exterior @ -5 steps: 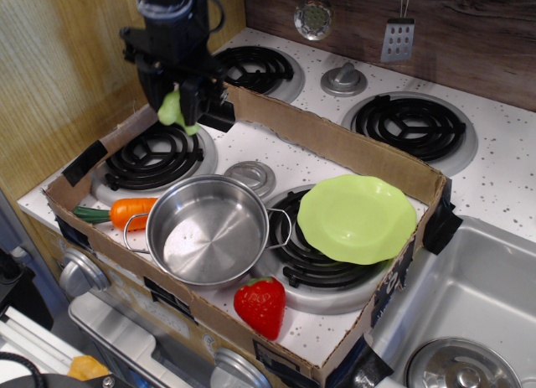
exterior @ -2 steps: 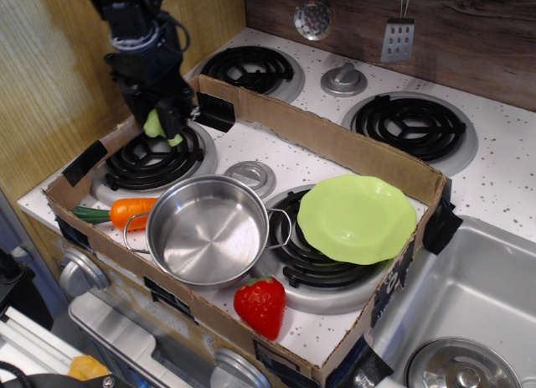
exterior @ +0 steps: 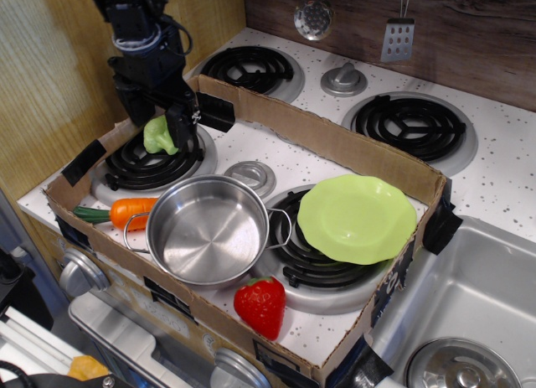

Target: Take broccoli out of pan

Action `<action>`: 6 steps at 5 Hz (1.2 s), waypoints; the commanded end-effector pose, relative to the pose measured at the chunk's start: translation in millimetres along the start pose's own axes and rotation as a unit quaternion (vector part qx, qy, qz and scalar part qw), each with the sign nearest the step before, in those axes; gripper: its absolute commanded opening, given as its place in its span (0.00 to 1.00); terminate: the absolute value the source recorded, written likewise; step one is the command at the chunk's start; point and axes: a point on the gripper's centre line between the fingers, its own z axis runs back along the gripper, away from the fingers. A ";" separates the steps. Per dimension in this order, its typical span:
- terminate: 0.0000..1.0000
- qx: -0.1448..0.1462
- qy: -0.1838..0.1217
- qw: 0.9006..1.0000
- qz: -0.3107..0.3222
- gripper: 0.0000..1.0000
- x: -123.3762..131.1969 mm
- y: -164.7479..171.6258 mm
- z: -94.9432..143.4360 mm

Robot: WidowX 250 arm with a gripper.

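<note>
One broccoli point(exterior: 159, 134) is what I'm after, and it sits at about ten o'clock from the pan point(exterior: 208, 230), well apart from it, over the back-left burner point(exterior: 153, 160) inside the cardboard box point(exterior: 335, 145). It rests on the coil. My gripper point(exterior: 159, 124) is right at it, one finger point(exterior: 178, 128) touching its right side; the jaws have opened and let go.

I judge the task nearly done: the pan looks empty, so the lifting-out is finished. What's left is backing the arm away.

Counting outward: one pan, one carrot point(exterior: 126, 212) touching the pan at nine o'clock, one strawberry point(exterior: 261, 305) at five o'clock, one green plate point(exterior: 358, 218) at three o'clock.
</note>
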 end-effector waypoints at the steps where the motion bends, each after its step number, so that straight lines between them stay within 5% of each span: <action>1: 0.00 0.067 -0.010 0.998 -0.003 1.00 26.5 -3.2 61.9; 2: 0.00 0.087 -0.003 0.996 -0.003 1.00 35.5 -10.0 84.3; 4: 0.00 0.037 -0.032 0.998 0.036 1.00 50.8 -43.3 115.5; 6: 0.00 0.037 -0.032 0.998 0.036 1.00 50.8 -43.3 115.5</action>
